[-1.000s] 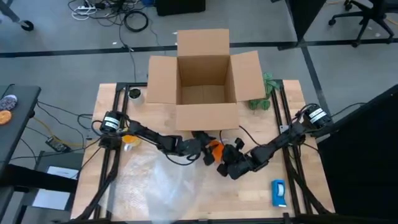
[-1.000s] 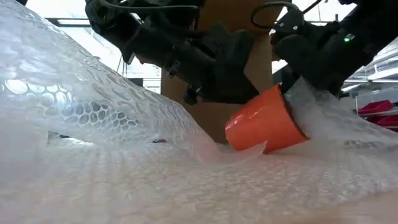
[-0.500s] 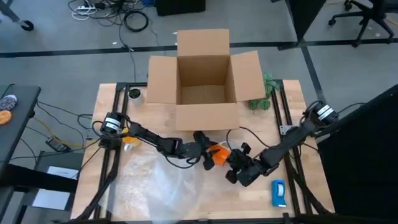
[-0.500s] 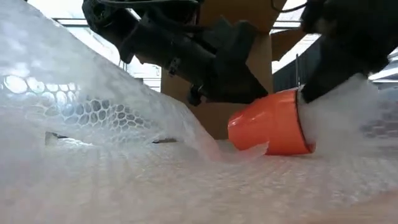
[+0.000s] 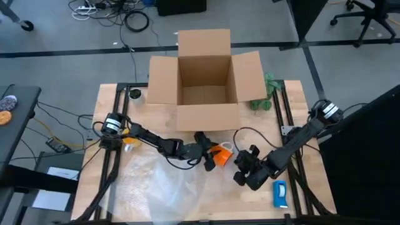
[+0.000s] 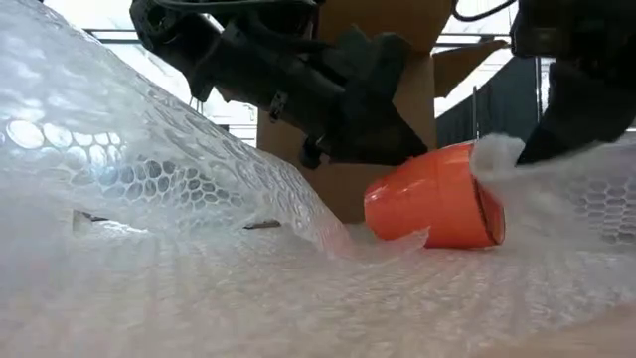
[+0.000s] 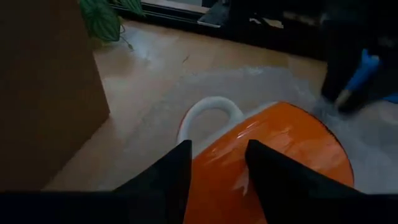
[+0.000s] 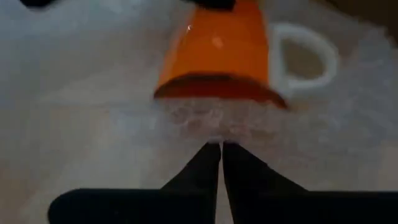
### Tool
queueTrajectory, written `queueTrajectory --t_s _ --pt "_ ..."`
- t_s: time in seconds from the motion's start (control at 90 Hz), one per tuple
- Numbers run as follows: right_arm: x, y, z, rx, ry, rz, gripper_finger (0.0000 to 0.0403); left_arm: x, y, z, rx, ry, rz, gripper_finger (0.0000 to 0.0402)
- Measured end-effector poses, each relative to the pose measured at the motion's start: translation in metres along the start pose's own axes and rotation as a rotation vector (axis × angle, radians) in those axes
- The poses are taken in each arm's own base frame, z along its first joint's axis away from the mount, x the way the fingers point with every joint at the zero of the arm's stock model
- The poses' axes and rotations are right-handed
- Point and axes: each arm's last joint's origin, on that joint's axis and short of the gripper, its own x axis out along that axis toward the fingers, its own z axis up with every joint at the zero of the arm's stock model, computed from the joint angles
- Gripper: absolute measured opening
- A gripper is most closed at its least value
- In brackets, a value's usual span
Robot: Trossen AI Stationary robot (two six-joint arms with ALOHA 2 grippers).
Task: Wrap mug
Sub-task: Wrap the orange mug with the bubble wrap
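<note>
We find the mug (image 5: 219, 155) lying on its side on the bubble wrap (image 5: 164, 187), near the middle of the table (image 5: 294, 199) and just in front of the cardboard box (image 5: 204, 80); in the low view its orange body (image 6: 434, 197) rests on the wrap with its mouth turned toward the right arm. Its white handle (image 7: 208, 112) shows in the left wrist view, standing out to one side. We note the left gripper (image 5: 208, 156) at the mug, and from the left wrist view its two dark fingers (image 7: 166, 180) lie slightly spread against the orange wall; we cannot tell whether they pinch it or only press on it. The right gripper (image 5: 245, 170) sits just beyond the mug's mouth, toward the table's right front. In the right wrist view its fingertips (image 8: 211, 163) are pressed together on an edge of the bubble wrap, which is drawn up in front of the mug's rim (image 8: 219, 90). In the low view we see the same raised edge of wrap (image 6: 556, 189) lifted beside the mug's mouth. A blue-and-white object (image 5: 280, 193) lies flat near the table's front right corner, close to the right gripper. A green plant (image 5: 265, 92) stands at the box's right side, a small dark round thing (image 5: 135, 94) at its left.
</note>
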Motion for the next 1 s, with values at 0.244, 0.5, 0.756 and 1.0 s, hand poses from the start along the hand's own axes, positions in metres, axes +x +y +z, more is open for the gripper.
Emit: queueTrajectory --t_s 0.244,0.5,0.756,1.0 --pt "0.052 0.01 -0.015 0.05 -0.231 -0.114 0.0 0.0 -0.001 0.001 -0.006 -0.007 -0.025 0.0142" --pt "0.075 0.018 -0.024 0.055 -0.294 -0.092 0.0 0.0 -0.001 0.002 -0.007 -0.021 -0.023 0.0142" --pt "0.048 0.027 -0.028 0.042 -0.301 -0.022 0.0 0.0 -0.002 0.002 -0.007 -0.018 -0.031 0.0142" --pt "0.012 0.033 -0.035 0.088 -0.311 0.056 0.0 -0.001 -0.004 0.001 -0.009 -0.019 -0.031 0.0142"
